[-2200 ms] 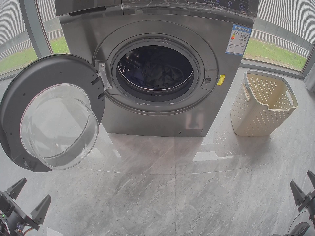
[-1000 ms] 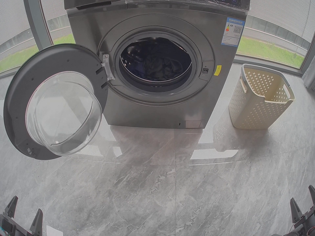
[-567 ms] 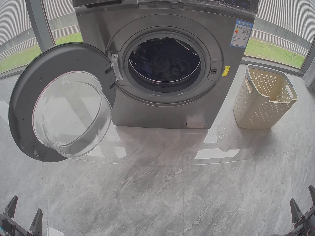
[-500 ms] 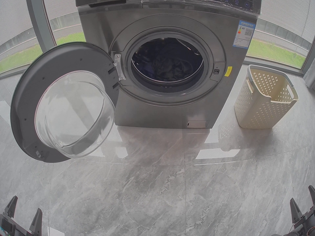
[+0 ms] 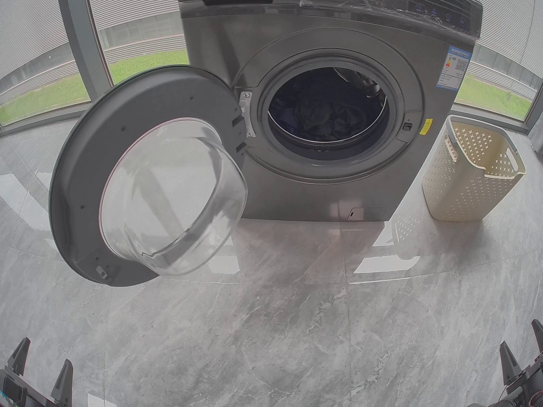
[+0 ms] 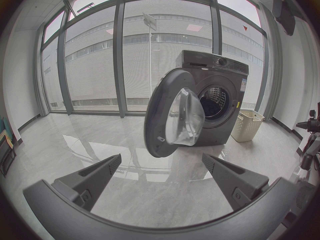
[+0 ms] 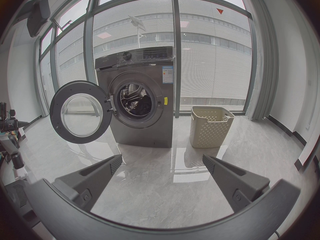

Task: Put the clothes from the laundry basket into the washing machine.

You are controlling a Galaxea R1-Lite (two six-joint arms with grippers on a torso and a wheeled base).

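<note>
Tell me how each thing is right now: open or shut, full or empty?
Washing machine: dark clothes lying inside it.
Door: wide open, swung out to the left.
Basket: standing upright on the floor right of the machine, no clothes showing in it.
Left gripper: open, holding nothing.
Right gripper: open, holding nothing.

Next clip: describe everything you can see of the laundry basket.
The laundry basket is cream plastic, with perforated walls, a smooth rounded rim and handle slots near the top. It stands upright on the grey marbled floor, to the right of the washing machine, with a gap between them. The part of its inside that shows holds nothing. Only the floor touches it.
</note>
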